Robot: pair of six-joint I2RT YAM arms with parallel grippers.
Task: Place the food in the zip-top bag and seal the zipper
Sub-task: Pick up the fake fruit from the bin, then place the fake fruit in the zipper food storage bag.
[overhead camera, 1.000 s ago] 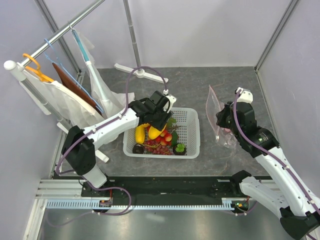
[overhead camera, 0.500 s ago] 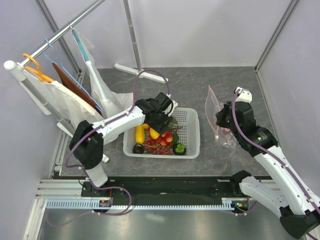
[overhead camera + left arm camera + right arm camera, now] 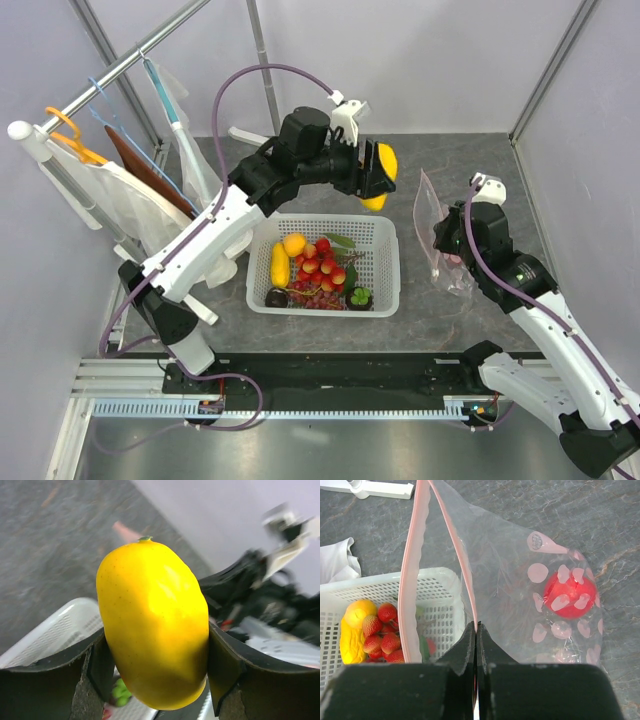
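Left gripper (image 3: 370, 172): jaws clamped on a mango (image 3: 152, 622), one finger on each long side, stem end clear of the fingers. I see the mango held up off the counter, toward the far edge and right of centre, above the far right corner of the basket (image 3: 387, 272) and just left of the bag (image 3: 520, 575).

Right gripper (image 3: 476, 642): fingers pressed together, pinching the bag at one lip. The bag hangs from that pinch near the right edge of the counter, mouth turned up and gaping. The two lips of the zipper (image 3: 410, 575) are spread apart, meeting at the far end. The bag's lower part lies on the counter.

Inside the bag: a pomegranate (image 3: 569, 594), low in the belly, right of the gripper in the wrist view.

The basket sits mid-counter, toward the near edge. In it:
- second mango (image 3: 279, 265) along the left wall
- orange (image 3: 294, 244) beside that mango's far end
- red fruits (image 3: 322, 262) in the middle
- grapes (image 3: 318, 298) along the near wall
- mangosteens (image 3: 360, 296), one at each near corner

I cannot tell from the wrist view whether the mango touches the bag; the top view shows them apart.
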